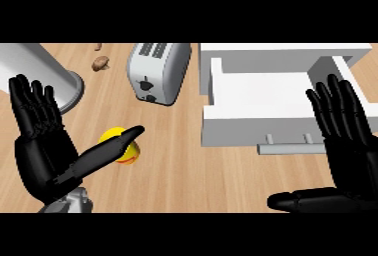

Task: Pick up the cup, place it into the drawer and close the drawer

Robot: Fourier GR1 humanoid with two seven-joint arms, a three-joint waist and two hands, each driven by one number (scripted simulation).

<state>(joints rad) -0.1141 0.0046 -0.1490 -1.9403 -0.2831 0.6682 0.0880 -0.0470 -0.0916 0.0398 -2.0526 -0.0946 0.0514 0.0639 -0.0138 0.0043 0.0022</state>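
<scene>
Though half hidden by the left hand (44,155)'s outstretched thumb, a small yellow cup (118,145).

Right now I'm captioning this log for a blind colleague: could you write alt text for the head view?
A small yellow cup sits on the wooden counter, partly hidden behind the thumb of the robot's open black left hand. To its right an open white drawer stands with nothing visible inside, the open right hand beside it. A silver toaster lies behind.

Matt wood-grain counter (184,165), brushed-metal toaster (159,70), smooth white drawer (258,120)
</scene>
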